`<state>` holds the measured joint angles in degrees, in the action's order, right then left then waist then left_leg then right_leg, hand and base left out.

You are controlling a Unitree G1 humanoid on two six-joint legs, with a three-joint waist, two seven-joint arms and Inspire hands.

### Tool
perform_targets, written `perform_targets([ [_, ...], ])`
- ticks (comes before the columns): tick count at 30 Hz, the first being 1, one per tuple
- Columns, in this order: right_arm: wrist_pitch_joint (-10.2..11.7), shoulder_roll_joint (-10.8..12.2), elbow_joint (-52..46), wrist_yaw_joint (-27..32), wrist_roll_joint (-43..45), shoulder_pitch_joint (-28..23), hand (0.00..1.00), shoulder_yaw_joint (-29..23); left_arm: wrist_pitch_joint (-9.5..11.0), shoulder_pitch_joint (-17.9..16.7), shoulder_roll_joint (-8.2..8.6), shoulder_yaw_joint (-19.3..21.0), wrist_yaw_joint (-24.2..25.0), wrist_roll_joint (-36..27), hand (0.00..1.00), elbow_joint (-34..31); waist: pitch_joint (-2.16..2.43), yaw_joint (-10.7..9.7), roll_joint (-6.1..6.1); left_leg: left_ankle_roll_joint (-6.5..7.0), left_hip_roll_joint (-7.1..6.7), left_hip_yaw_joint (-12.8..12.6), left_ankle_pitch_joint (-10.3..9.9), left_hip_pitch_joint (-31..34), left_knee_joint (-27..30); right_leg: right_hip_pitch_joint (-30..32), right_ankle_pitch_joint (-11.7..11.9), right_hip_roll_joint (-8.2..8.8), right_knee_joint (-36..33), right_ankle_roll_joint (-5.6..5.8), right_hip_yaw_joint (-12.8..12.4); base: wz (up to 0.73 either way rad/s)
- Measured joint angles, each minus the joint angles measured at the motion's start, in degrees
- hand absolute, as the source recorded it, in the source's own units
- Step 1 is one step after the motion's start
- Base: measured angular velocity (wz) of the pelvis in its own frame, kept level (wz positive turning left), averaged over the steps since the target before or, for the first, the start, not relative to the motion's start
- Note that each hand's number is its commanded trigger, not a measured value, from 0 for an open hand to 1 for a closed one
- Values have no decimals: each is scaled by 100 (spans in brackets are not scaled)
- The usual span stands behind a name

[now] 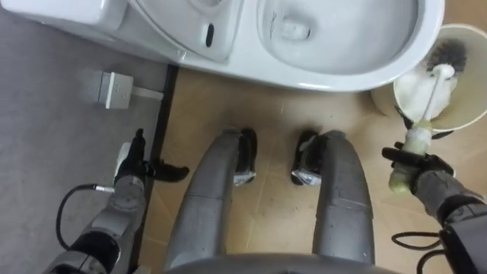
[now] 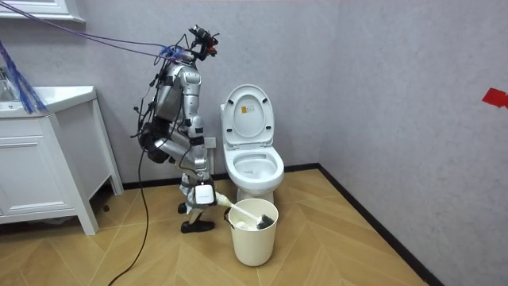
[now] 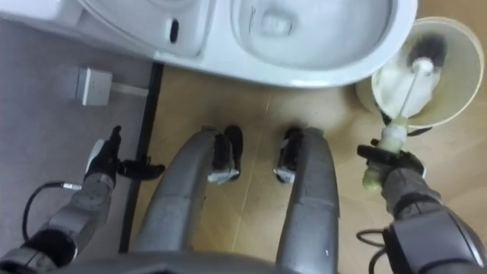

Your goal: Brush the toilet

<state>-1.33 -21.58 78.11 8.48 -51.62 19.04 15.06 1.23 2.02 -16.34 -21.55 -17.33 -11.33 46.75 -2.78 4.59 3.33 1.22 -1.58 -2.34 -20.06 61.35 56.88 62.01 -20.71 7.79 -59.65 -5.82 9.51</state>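
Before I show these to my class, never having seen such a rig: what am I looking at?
A two-legged humanoid robot with two arms and fingered hands. The room view comes from a camera standing in the room: the robot stands by a white toilet, lid up, with a pale bucket on the floor beside it. The two eye views come from its head, looking down past its legs. Its right hand is closed round the handle of a toilet brush whose head is down in the bucket. Its left hand hangs open, holding nothing.
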Motion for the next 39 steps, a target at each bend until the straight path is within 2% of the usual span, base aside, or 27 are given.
perform_targets([
  [4, 1, 82, 2, -107, -158, -225, 100, -141, 120, -88, 4, 109, 10, -43, 0, 260, 12, -88, -25, 34, -3, 42, 127, -575, -497, -627, 138, -11, 533, 46, 117, 0],
  [6, -2, 129, -2, -224, -241, -384, 100, -271, 142, -186, 1, 270, 6, -39, 0, 431, 49, -110, -100, 77, -9, 43, 185, -987, -800, -1028, 203, -47, 836, 94, 119, 0],
  [8, 0, 191, -7, -223, -251, -467, 100, -351, 147, -209, 6, 347, 9, -42, 0, 550, 59, -130, -127, 93, -7, 52, 225, -1307, -1008, -1366, 229, -84, 1063, 127, 147, 0],
  [13, 85, 367, -4, -238, -461, -710, 100, -746, 280, -263, 103, 606, 57, -15, 0, 732, 76, -160, -162, 113, -14, 172, 279, -2303, -1615, -2458, 312, -166, 1781, 224, 289, 6],
  [15, 190, 480, -18, -248, -481, -879, 100, -761, 322, -347, 145, 846, 59, 1, 0, 740, 136, -160, -242, 110, -21, 258, 321, -2743, -1937, -2942, 343, -197, 2134, 273, 365, 15],
  [16, 209, 509, -18, -252, -476, -918, 100, -771, 323, -378, 157, 899, 63, 42, 0, 740, 144, -162, -254, 110, -21, 286, 331, -2846, -2018, -3067, 354, -198, 2234, 284, 397, 21],
  [20, 267, 582, -64, -331, -430, -1279, 100, -1026, 372, -742, 306, 1260, 98, 251, 0, 707, 163, -168, -259, 119, -16, 434, 354, -3598, -2511, -3932, 418, -288, 2875, 369, 553, 16],
  [22, 277, 592, -124, -329, -430, -1381, 100, -1027, 368, -920, 313, 1359, 120, 411, 0, 617, 182, -155, -297, 128, -34, 432, 376, -3895, -2769, -4189, 424, -285, 3059, 398, 550, 3],
  [25, 303, 660, -214, -316, -372, -1593, 100, -1050, 379, -1340, 326, 1591, 128, 622, 0, 343, 198, -156, -367, 117, -46, 409, 444, -4424, -3200, -4674, 443, -291, 3395, 432, 559, 0],
  [27, 325, 704, -287, -283, 127, -1788, 100, -1050, 404, -1658, 319, 1705, 72, 952, 0, -35, 229, -184, -428, 103, -38, 425, 470, -4755, -3362, -5044, 443, -304, 3616, 437, 644, 10],
  [31, 347, 717, -572, -215, 957, -1996, 100, -1036, 415, -1879, 319, 1732, -32, 1781, 0, -926, 221, -201, -496, 100, -9, 423, 471, -5073, -3473, -5425, 444, -377, 3779, 437, 714, 19],
  [33, 476, 802, -804, -160, 1625, -2093, 100, -1024, 431, -1936, 345, 1830, -188, 2337, 0, -1679, 205, -214, -567, 99, -6, 460, 471, -5307, -3554, -5784, 448, -385, 4044, 443, 786, 17],
  [34, 510, 819, -857, -162, 1742, -2138, 100, -1011, 426, -1926, 365, 1845, -230, 2441, 0, -1792, 215, -216, -582, 99, -6, 468, 471, -5340, -3565, -5841, 450, -393, 4092, 447, 786, 11],
  [35, 544, 843, -992, -176, 2018, -2198, 100, -1009, 375, -1989, 486, 2038, -268, 2545, 0, -1818, 216, -216, -588, 95, -8, 499, 474, -5424, -3608, -5946, 453, -408, 4167, 452, 791, 12],
  [36, 569, 860, -1072, -181, 2267, -2191, 100, -1009, 374, -2073, 475, 2062, -288, 2838, 0, -1996, 214, -213, -602, 93, -17, 594, 474, -5472, -3620, -6029, 456, -422, 4225, 456, 811, 17],
  [38, 567, 859, -1093, -192, 2557, -2224, 100, -1009, 373, -2137, 448, 2131, -325, 2984, 0, -2225, 218, -237, -626, 92, -29, 645, 474, -5511, -3622, -6152, 461, -446, 4318, 462, 808, 41],
  [39, 565, 859, -1092, -194, 2733, -2219, 100, -1012, 371, -2155, 443, 2179, -404, 3020, 0, -2373, 206, -237, -651, 89, -30, 652, 476, -5556, -3637, -6204, 463, -461, 4373, 465, 782, 42],
])
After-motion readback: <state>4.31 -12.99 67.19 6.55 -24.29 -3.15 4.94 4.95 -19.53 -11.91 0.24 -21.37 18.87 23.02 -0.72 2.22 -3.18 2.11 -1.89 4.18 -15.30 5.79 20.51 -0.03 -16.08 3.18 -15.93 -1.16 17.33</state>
